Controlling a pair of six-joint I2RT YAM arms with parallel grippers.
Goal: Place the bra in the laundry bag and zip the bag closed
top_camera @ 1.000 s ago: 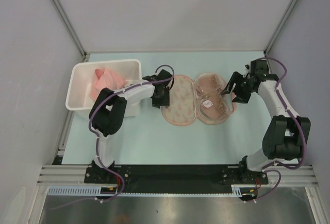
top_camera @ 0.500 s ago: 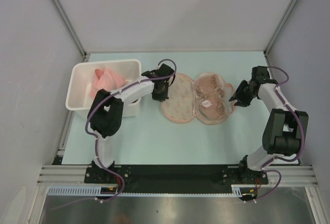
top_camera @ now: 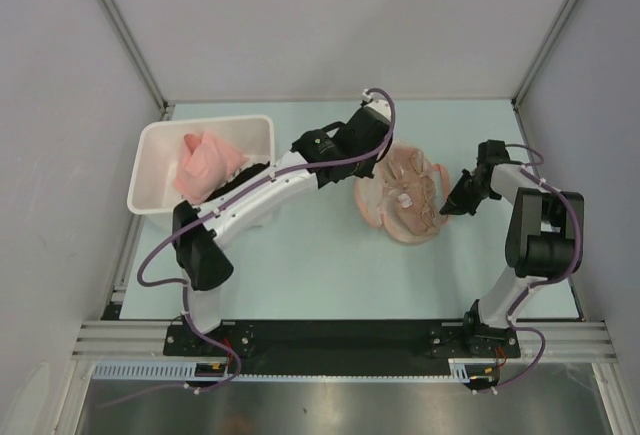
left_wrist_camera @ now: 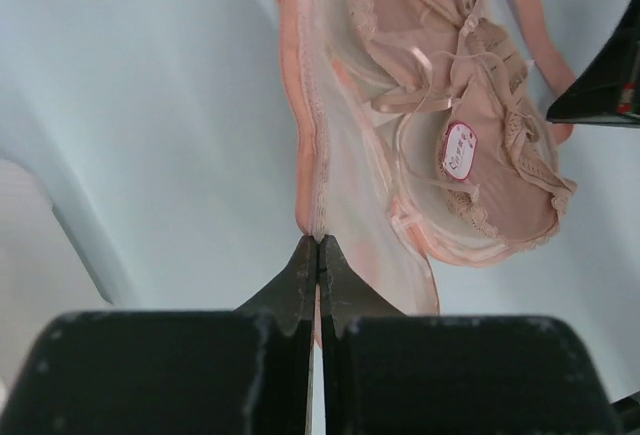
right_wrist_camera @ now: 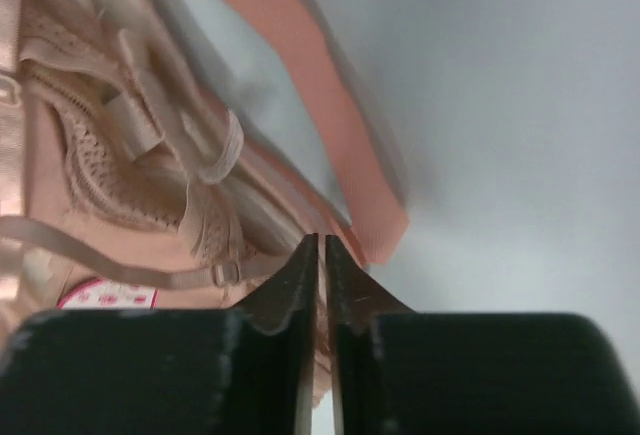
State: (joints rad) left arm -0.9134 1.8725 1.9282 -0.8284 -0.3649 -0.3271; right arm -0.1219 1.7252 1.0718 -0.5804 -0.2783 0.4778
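The laundry bag point(top_camera: 374, 205) lies mid-table with its left lobe lifted and folded partway toward the right one. The beige bra point(top_camera: 410, 177) with its pale tag rests in the right lobe. My left gripper point(top_camera: 364, 167) is shut on the raised lobe's zipper rim; in the left wrist view the left gripper point(left_wrist_camera: 318, 241) pinches the rim of the laundry bag point(left_wrist_camera: 312, 135) beside the bra point(left_wrist_camera: 450, 105). My right gripper point(top_camera: 447, 205) is shut on the bag's right edge. In the right wrist view the right gripper point(right_wrist_camera: 321, 241) bites that edge next to the bra point(right_wrist_camera: 110, 155) and a peach strap point(right_wrist_camera: 330, 125).
A white plastic bin point(top_camera: 160, 140) holding a pink cloth point(top_camera: 205, 160) stands at the left, under the left arm's reach path. Grey walls and frame posts close off the table's back and sides.
The left gripper shut on the bag's left rim and carried it up and rightward, folding that lobe over. The right gripper drew in to the bag's right edge and closed on it.
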